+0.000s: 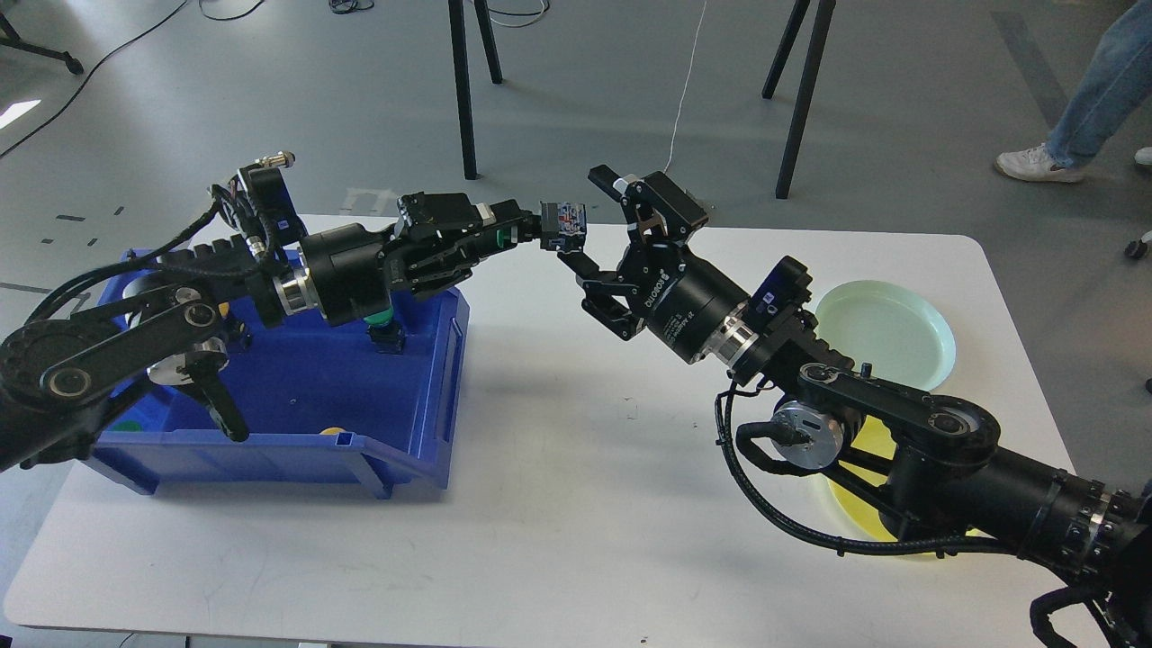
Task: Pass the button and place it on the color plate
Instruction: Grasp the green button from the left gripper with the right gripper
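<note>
My left gripper [529,230] is shut on a green button with a black contact block [562,226] and holds it in the air above the table's far edge. My right gripper [587,225] is open, its fingers right beside the block's right end, one above and one below. A pale green plate [886,333] lies at the right of the table. A yellow plate [850,504] lies nearer me, mostly hidden under my right arm; the button on it is hidden.
A blue bin [432,396] stands at the left of the white table [576,504] with another green button [385,326] and small yellow parts inside. Stand legs and a person's legs [1080,99] are on the floor behind.
</note>
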`<control>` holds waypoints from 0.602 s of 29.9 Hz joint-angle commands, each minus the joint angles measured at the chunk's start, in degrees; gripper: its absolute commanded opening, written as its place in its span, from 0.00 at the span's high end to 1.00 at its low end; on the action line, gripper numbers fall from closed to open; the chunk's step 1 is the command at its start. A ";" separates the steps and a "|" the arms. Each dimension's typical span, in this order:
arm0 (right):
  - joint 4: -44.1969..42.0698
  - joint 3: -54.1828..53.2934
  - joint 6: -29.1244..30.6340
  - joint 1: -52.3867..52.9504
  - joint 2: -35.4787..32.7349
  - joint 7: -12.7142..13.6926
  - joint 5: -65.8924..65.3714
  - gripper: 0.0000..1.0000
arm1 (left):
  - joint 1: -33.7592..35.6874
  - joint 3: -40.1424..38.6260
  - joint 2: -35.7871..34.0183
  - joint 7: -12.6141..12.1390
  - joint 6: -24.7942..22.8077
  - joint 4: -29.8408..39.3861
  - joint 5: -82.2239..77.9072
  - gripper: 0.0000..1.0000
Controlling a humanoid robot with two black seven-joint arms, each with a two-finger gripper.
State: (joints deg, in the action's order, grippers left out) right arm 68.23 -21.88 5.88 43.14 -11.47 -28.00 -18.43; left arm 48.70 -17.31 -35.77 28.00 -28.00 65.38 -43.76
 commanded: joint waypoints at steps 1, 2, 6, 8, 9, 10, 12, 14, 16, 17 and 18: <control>-1.16 1.22 0.01 0.80 1.09 0.00 0.23 0.09 | -0.01 0.00 0.00 0.00 0.00 0.01 -0.01 0.85; -1.51 2.01 0.01 1.33 1.18 0.00 0.23 0.13 | -0.01 0.00 0.00 0.00 0.00 0.01 -0.01 0.85; -1.78 3.51 0.09 1.95 1.18 0.00 0.15 0.35 | -0.01 0.00 0.00 0.00 0.00 -0.08 -0.09 0.85; -1.78 3.51 0.18 2.04 1.18 0.00 0.06 0.55 | -0.01 0.00 0.00 0.00 0.00 -0.43 -0.01 0.85; -1.78 3.51 0.18 2.04 1.18 0.00 0.06 0.63 | -0.01 0.00 0.00 0.00 0.00 -0.43 -0.01 0.85; -1.78 3.51 0.18 2.04 1.18 0.00 0.06 0.71 | -0.01 0.00 0.09 0.00 0.00 -0.43 -0.01 0.85; -1.78 3.51 -0.08 2.12 1.36 0.00 0.15 0.87 | -0.01 0.00 0.00 0.00 0.00 -0.43 -0.10 0.85; -1.69 3.51 -0.78 2.04 1.97 0.00 0.23 0.93 | -0.01 0.00 0.00 0.00 0.00 -0.52 -0.09 0.84; -1.43 3.51 -1.22 2.04 2.59 0.00 0.32 0.97 | -0.01 0.00 0.00 0.00 0.00 -0.52 -0.10 0.84; -1.34 3.51 -1.22 2.04 2.50 0.00 0.32 0.98 | -0.01 0.00 0.00 0.00 0.00 -0.52 -0.10 0.83; -1.25 3.51 -1.22 1.95 2.50 0.00 0.32 0.99 | -0.01 0.00 0.00 0.00 0.00 -0.52 -0.10 0.83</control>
State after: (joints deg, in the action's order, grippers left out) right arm 66.51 -18.33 4.87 45.20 -9.24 -27.99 -18.15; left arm 48.69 -17.32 -35.77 28.03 -27.96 64.85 -43.82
